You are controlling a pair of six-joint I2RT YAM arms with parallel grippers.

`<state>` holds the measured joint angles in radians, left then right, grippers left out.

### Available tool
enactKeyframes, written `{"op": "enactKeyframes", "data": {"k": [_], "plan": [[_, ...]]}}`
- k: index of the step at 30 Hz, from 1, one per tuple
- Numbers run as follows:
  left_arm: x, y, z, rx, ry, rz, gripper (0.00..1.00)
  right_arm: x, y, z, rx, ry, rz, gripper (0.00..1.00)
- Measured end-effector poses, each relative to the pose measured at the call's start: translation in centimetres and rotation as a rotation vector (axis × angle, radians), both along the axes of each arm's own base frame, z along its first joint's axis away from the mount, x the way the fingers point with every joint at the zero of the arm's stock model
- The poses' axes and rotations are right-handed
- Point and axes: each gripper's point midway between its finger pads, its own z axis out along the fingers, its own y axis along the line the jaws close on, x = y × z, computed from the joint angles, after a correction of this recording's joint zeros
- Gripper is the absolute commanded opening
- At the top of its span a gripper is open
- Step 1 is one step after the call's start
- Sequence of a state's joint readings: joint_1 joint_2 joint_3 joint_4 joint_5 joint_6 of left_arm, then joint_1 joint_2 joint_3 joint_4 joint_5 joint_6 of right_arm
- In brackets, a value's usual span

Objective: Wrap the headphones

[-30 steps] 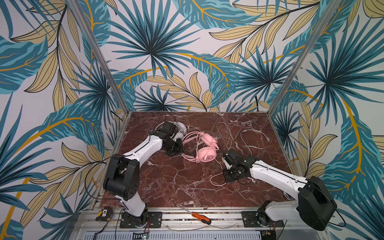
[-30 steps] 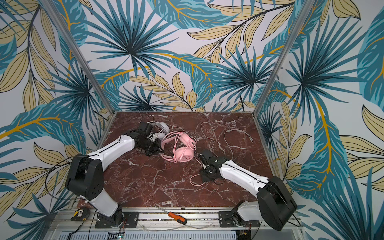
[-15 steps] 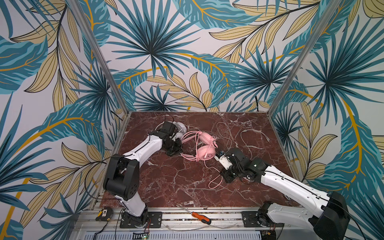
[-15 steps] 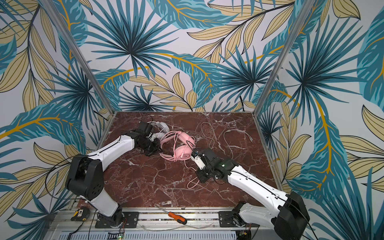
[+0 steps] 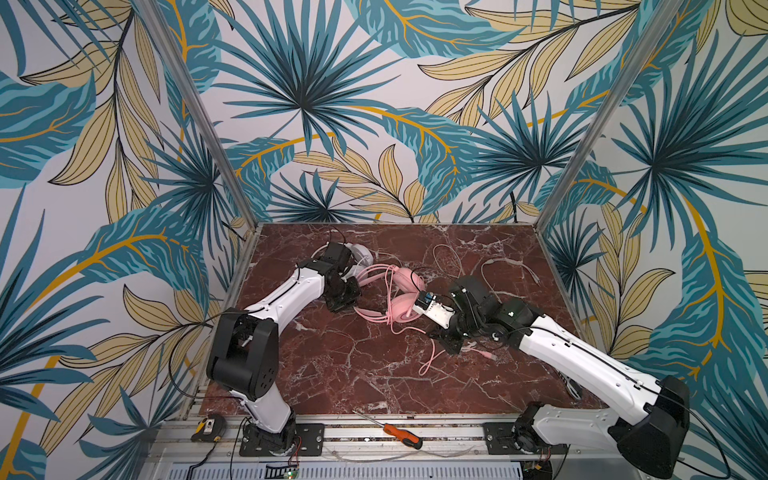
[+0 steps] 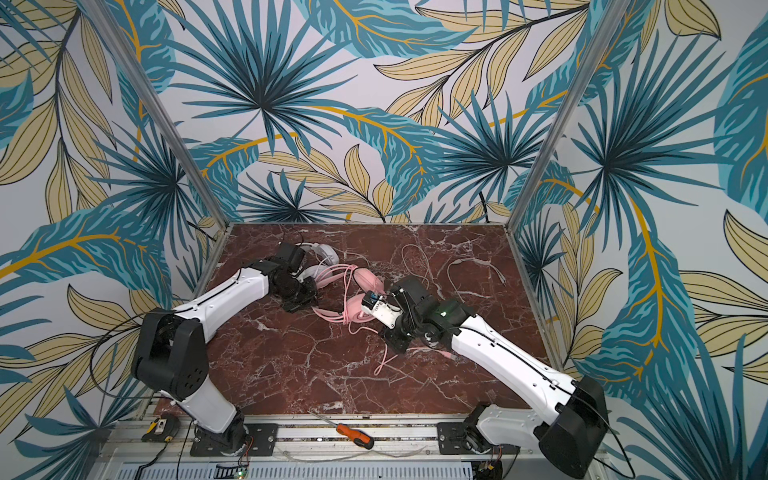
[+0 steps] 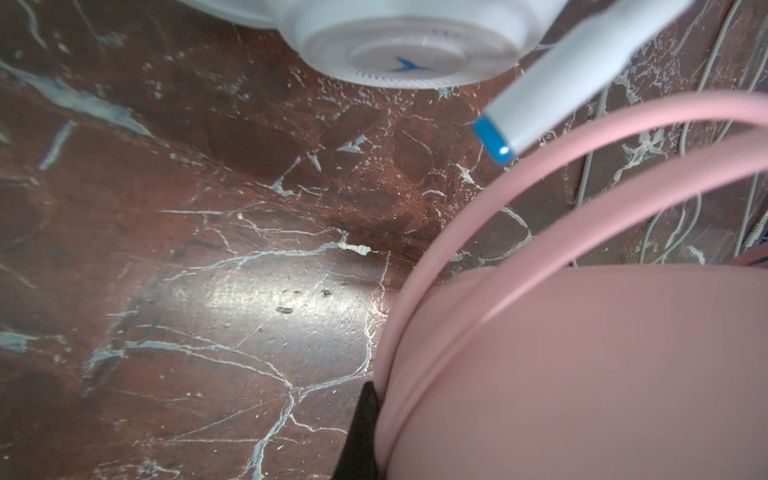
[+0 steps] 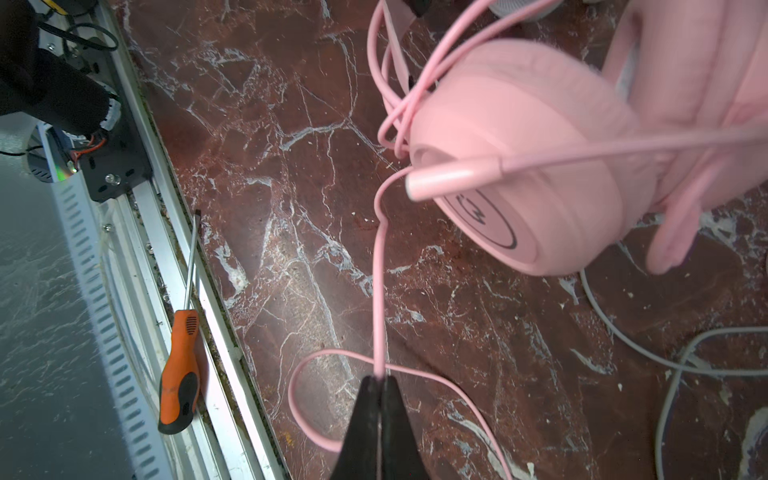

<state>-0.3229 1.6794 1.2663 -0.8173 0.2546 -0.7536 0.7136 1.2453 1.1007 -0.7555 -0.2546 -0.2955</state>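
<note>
The pink headphones (image 5: 402,300) (image 6: 360,300) lie mid-table with their pink cable looped over the headband. My left gripper (image 5: 354,297) (image 6: 309,297) is shut on the pink headband (image 7: 582,374); only one black finger (image 7: 361,432) shows against it. My right gripper (image 5: 440,338) (image 6: 392,334) (image 8: 380,380) is shut on the pink cable (image 8: 378,291), just in front of the near earcup (image 8: 519,166) and its boom mic (image 8: 453,176). The white headphones (image 5: 360,254) (image 6: 325,251) lie behind the left wrist, partly hidden; one white earcup (image 7: 407,45) shows.
The white cable (image 5: 498,266) (image 6: 465,266) sprawls across the back right of the marble table (image 5: 353,374). An orange screwdriver (image 5: 401,434) (image 8: 178,365) and a yellow tape measure (image 5: 208,430) lie on the front rail. Walls close in the left, back and right.
My right arm has swung its wrist up and leftward toward the pink earcups, still pinching the pink cable. The left arm has stayed put on the headband.
</note>
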Motion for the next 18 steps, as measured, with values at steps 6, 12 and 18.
{"op": "enactKeyframes", "data": {"k": [6,12,18], "plan": [[-0.3,0.9,-0.5,0.073,0.022,-0.007,0.0,0.1,1.4,1.8,0.007,-0.027,0.122,0.0],[-0.5,1.4,-1.1,0.144,0.046,-0.017,0.0,-0.5,1.9,3.1,0.011,-0.045,0.224,0.0],[-0.7,1.2,-1.3,0.161,0.058,-0.032,0.0,-0.7,2.5,3.3,0.013,-0.04,0.281,0.0]]}}
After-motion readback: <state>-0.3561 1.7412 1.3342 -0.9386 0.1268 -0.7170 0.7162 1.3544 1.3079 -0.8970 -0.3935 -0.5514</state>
